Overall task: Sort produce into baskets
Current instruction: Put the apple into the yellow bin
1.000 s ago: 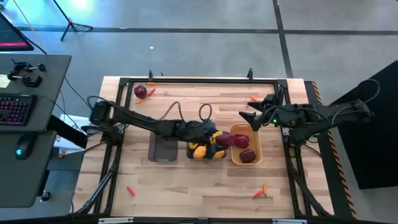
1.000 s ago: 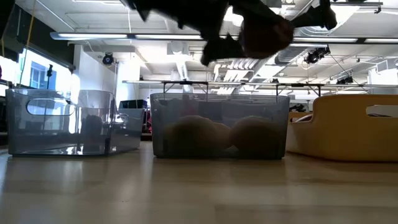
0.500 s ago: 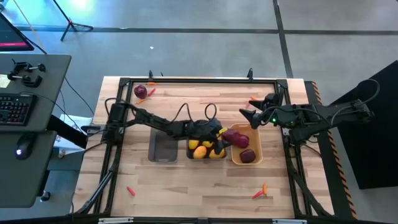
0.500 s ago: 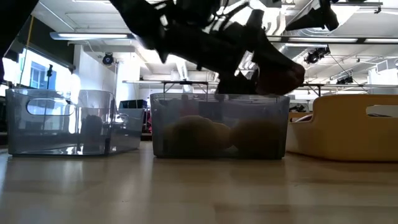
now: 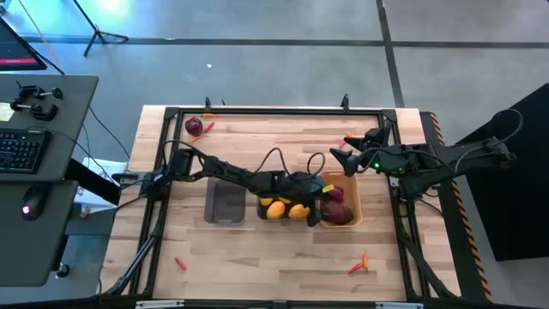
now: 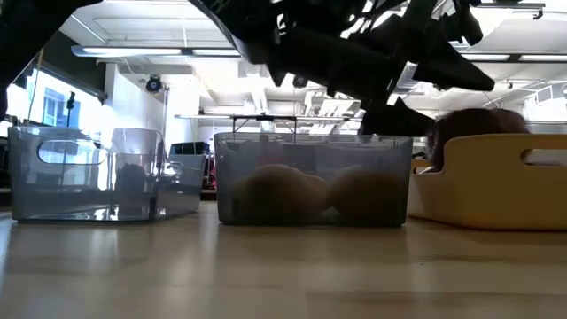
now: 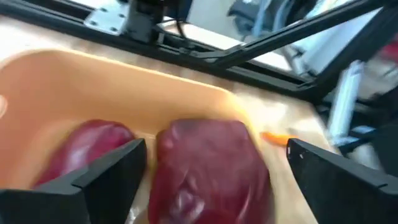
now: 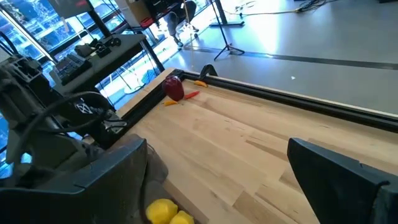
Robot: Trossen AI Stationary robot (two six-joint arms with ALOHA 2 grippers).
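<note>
Fingers of the left gripper (image 5: pixel 319 209) are spread wide above the orange-yellow basket (image 5: pixel 354 199), with a dark red apple-like fruit (image 7: pixel 208 168) sitting between them but, as far as the wrist view shows, not touching either finger. A second red fruit (image 7: pixel 87 149) lies beside it inside the same basket. Yellow lemon-like fruits (image 5: pixel 283 208) fill the middle grey basket (image 6: pixel 312 177); the other grey basket (image 5: pixel 226 202) stands just left of it. The right gripper (image 5: pixel 341 158) hovers above the table beyond the orange-yellow basket, its fingers spread wide and holding nothing. Another red fruit (image 5: pixel 195 127) sits near the table's far left corner. No readable writing or labels appear anywhere.
</note>
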